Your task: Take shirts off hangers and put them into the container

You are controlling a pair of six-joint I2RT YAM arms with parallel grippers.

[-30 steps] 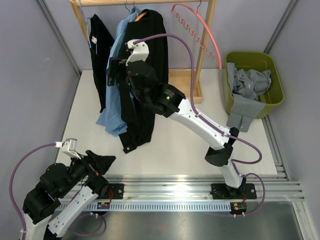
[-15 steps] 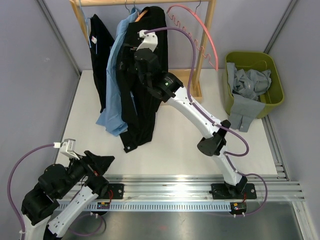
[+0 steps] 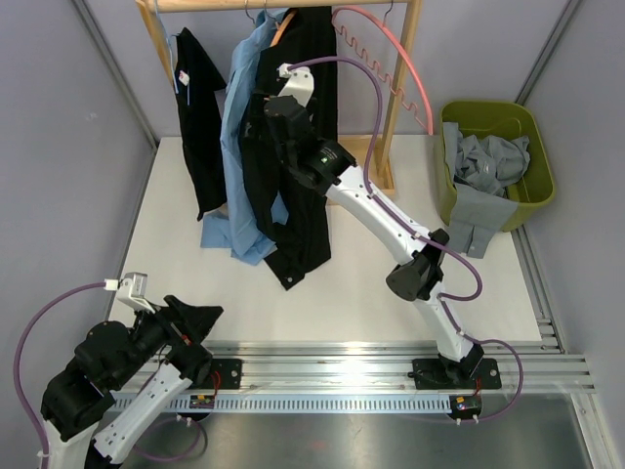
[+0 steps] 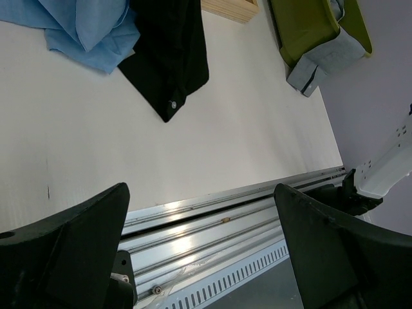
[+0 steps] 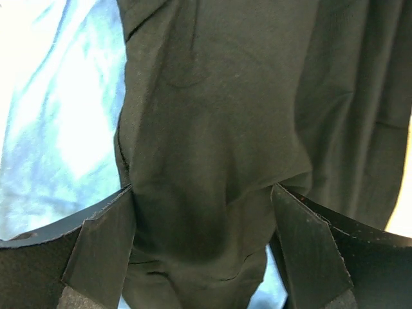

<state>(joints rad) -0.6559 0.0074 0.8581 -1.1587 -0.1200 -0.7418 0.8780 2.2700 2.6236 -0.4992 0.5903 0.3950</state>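
Note:
On the wooden rack hang a black shirt, a light blue shirt and a second black shirt on an orange hanger. A pink hanger hangs bare at the right. My right gripper is pushed into the second black shirt; in the right wrist view it stands open with a bulge of the black cloth between its fingers. A grey shirt lies in the olive-green container. My left gripper is open and holds nothing, well above the table by the near edge.
The rack's wooden post and shallow tray stand between the shirts and the container. A grey sleeve hangs over the container's front rim. Aluminium rails run along the near edge. Grey walls close in both sides.
My right arm has moved right and further into the black shirt. The blue and black shirts have swung to the right with it. The left arm stays still.

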